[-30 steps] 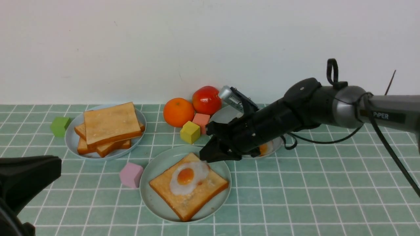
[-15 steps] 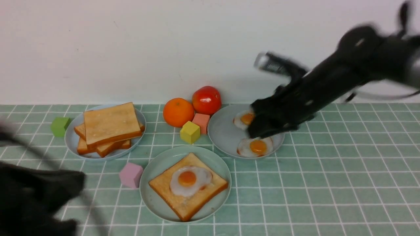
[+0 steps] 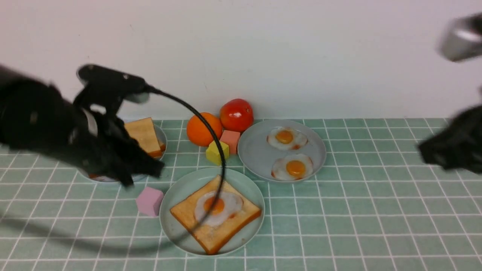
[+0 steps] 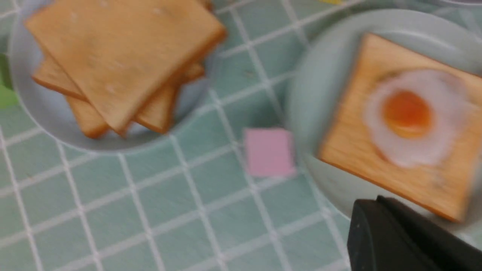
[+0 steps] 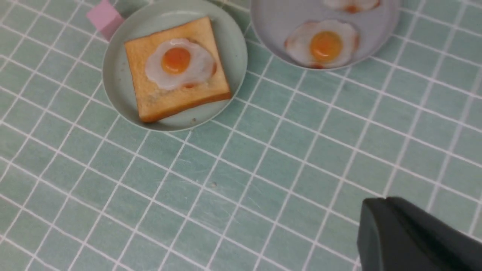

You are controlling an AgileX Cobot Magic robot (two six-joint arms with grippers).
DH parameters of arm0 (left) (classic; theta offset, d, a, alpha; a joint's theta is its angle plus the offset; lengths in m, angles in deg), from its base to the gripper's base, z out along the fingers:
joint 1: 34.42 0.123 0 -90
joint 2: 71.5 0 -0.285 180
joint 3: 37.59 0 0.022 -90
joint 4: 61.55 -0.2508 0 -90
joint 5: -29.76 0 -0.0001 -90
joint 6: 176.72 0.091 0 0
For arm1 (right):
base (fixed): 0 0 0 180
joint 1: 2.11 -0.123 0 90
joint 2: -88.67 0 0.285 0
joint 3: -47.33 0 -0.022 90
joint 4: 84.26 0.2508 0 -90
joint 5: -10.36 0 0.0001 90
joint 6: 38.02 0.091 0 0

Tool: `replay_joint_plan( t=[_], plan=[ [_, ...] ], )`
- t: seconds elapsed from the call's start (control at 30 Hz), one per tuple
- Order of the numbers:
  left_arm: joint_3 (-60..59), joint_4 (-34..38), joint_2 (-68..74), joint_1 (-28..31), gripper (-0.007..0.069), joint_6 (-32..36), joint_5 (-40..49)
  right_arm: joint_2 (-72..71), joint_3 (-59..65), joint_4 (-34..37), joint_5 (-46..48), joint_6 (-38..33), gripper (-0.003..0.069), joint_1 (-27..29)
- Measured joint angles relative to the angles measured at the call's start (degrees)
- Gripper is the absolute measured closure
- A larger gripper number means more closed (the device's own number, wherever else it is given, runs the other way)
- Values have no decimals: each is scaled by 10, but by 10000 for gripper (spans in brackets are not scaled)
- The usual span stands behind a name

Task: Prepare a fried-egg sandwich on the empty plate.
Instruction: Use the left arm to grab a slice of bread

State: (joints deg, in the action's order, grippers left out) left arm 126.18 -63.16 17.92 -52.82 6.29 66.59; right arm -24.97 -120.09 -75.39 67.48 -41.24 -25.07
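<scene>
Plate (image 3: pixel 169 227) toward front edge of bench (image 3: pixel 339 226): 1 toast slice (image 3: pixel 235 220), 1 fried egg (image 3: pixel 231 199) on top. Left gripper (image 3: pixel 145 175) and right gripper (image 3: pixel 423 150) both closed, empty.

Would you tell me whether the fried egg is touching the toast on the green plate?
Touching: the right wrist view shows the egg lying flat on the toast.
</scene>
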Motion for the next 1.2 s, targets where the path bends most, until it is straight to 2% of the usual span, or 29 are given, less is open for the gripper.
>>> replay_joint_plan(
  t=[0.13, 0.2, 0.27, 0.3, 0.43, 0.47, 0.53, 0.57, 0.63, 0.7, 0.93, 1.1, 1.17, 1.2],
  plan=[
    [60, 53, 89, 74, 638, 141, -11, -65, 44, -1, -1, 2, 650, 0],
    [80, 55, 119, 87, 632, 188, -13, -74, 53, -1, -1, 2, 650, 0],
    [115, 56, 169, 100, 592, 261, -13, -90, 68, 0, 0, 2, 648, 0],
    [117, 56, 172, 100, 587, 261, -13, -91, 69, 0, 0, 2, 648, 0],
    [167, 60, 239, 103, 417, 355, -19, -95, 89, 4, 0, 2, 646, 0],
    [167, 60, 239, 103, 417, 355, -19, -95, 89, 6, 0, 2, 646, 0],
    [180, 65, 265, 103, 319, 391, -42, -95, 91, 13, 0, 2, 645, 0],
    [181, 65, 269, 103, 313, 396, -43, -95, 91, 13, 0, 2, 645, 0],
    [182, 63, 289, 103, 253, 432, -52, -95, 92, 15, -1, 3, 645, 0],
    [182, 61, 301, 103, 236, 454, -54, -95, 92, 20, -2, 3, 645, 0],
    [183, 60, 320, 103, 243, 470, -90, -95, 92, 43, -4, 3, 637, 0],
    [184, 60, 323, 103, 319, 464, -103, -95, 92, 55, -4, 4, 637, 0],
    [185, 58, 323, 103, 390, 464, -106, -95, 92, 58, -4, 4, 634, 0],
    [185, 58, 323, 103, 390, 464, -107, -95, 92, 58, -4, 4, 634, 0]
  ],
)
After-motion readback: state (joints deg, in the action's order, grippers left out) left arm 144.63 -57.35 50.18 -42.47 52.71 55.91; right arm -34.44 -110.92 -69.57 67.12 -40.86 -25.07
